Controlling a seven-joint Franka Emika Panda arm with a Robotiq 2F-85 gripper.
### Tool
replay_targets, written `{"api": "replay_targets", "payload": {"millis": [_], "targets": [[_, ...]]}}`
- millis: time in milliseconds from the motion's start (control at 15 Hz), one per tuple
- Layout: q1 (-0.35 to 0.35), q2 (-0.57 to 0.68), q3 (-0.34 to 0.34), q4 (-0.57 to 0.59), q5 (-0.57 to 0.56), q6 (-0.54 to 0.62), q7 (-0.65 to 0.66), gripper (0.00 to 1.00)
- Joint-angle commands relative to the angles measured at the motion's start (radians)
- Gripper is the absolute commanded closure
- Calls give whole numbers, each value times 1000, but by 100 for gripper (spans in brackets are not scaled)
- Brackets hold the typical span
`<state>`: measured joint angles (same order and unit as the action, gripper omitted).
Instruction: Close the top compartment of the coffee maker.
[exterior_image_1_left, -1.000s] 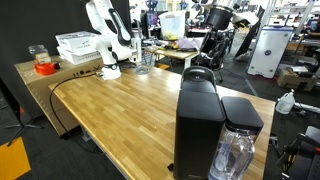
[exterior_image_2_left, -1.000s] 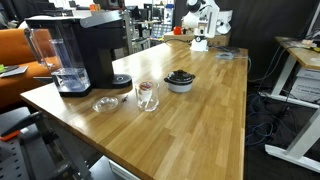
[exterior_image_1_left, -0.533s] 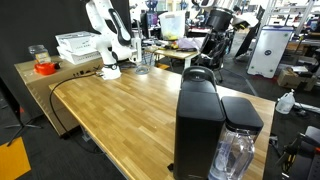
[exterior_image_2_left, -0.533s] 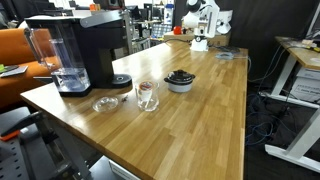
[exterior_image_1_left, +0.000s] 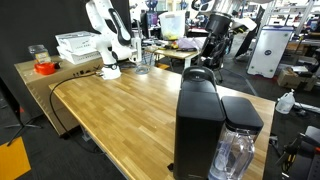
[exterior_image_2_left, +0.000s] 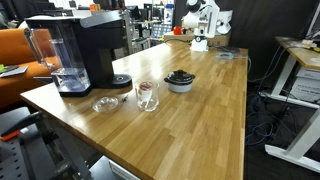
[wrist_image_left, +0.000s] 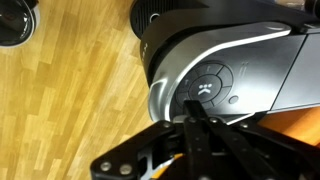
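Note:
The coffee maker (exterior_image_1_left: 198, 120) is a tall black box at the near end of the wooden table, with a clear water tank (exterior_image_1_left: 236, 150) at its side. It also shows in an exterior view (exterior_image_2_left: 85, 50). Its top compartment (wrist_image_left: 215, 35) lies down on the machine's top. In the wrist view it is a rounded black lid above a silver panel with round buttons (wrist_image_left: 205, 85). My gripper (wrist_image_left: 193, 112) is shut and empty, pointing at that panel from just above. It hangs dark over the machine in an exterior view (exterior_image_1_left: 208, 58).
A grey pot with a black lid (exterior_image_2_left: 180, 79), a glass (exterior_image_2_left: 146, 96) and a small glass dish (exterior_image_2_left: 104, 104) stand beside the machine. The white arm base (exterior_image_1_left: 108, 68) is at the table's far end, near white trays (exterior_image_1_left: 76, 45) and a red-lidded jar (exterior_image_1_left: 44, 66).
The dark wrist above the machine has shifted slightly. The coffee maker and the other objects have not moved.

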<state>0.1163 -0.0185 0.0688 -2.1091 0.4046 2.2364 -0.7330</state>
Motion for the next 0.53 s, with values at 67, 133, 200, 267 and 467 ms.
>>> {"api": "replay_targets", "payload": {"millis": [67, 133, 200, 267, 467], "targets": [[-21, -1, -8, 0, 26, -10, -29, 100], [-24, -1, -12, -1, 29, -11, -31, 100], [-28, 0, -15, -1, 32, -12, -34, 100], [-32, 1, -19, -1, 37, -14, -38, 100], [-45, 10, -30, -2, 66, -27, -63, 100]]}}
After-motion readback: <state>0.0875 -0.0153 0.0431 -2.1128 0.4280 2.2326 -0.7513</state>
